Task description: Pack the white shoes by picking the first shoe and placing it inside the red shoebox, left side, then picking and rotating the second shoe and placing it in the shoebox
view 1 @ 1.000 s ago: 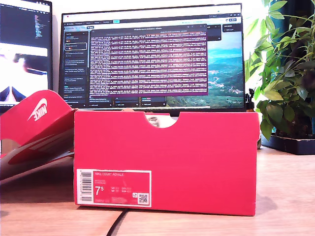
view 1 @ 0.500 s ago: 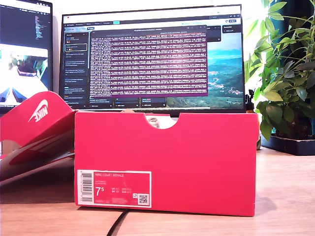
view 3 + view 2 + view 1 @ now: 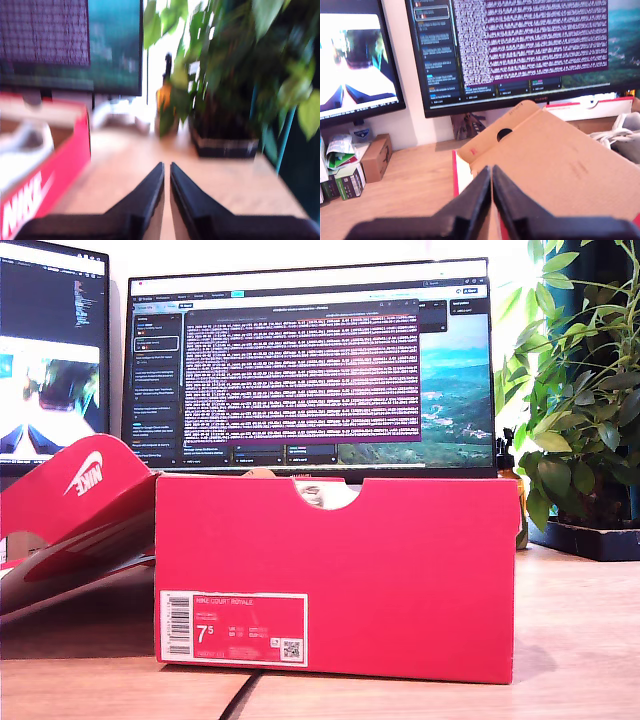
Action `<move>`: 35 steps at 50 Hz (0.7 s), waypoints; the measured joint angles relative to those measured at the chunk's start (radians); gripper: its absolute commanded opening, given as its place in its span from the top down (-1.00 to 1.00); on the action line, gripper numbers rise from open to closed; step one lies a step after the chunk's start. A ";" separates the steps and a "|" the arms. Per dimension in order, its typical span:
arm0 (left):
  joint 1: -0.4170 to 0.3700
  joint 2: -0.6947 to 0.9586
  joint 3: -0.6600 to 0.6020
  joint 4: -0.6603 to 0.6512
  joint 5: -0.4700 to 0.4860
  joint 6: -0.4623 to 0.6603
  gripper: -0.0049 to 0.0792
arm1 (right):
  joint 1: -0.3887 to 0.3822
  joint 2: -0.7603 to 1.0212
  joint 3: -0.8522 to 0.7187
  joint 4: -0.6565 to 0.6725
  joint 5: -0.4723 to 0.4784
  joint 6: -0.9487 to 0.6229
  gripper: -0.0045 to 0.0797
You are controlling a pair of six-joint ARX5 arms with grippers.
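exterior view: box (image 3: 335, 580) open on desk, lid (image 3: 80, 505) at its left; first wrist view: first gripper (image 3: 491, 192) closed, empty, above lid; second wrist view: second gripper (image 3: 166, 182) closed, empty, beside box, shoe (image 3: 22, 145) inside; packing apparently finishing, next likely retreat.

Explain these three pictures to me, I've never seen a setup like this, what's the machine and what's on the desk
It's a robot with two arms, each ending in a pincer. One camera stands on the desk facing the red shoebox, its lid propped open, with monitors and a plant behind. The other two cameras ride on the arms. My first gripper hangs shut over the lid's brown inside; my second gripper, also shut, is beside the box, where something white, probably a shoe, shows blurrily. Neither holds anything.
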 measured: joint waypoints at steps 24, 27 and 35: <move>0.010 0.000 0.000 0.058 -0.027 -0.025 0.93 | -0.008 -0.170 0.002 -0.095 0.077 0.023 0.92; 0.010 0.000 0.000 0.058 -0.027 -0.033 0.93 | -0.008 -0.170 0.002 -0.096 0.077 0.022 0.92; 0.010 0.000 0.000 0.004 -0.036 -0.073 0.93 | -0.008 -0.170 0.002 -0.167 0.079 0.022 0.92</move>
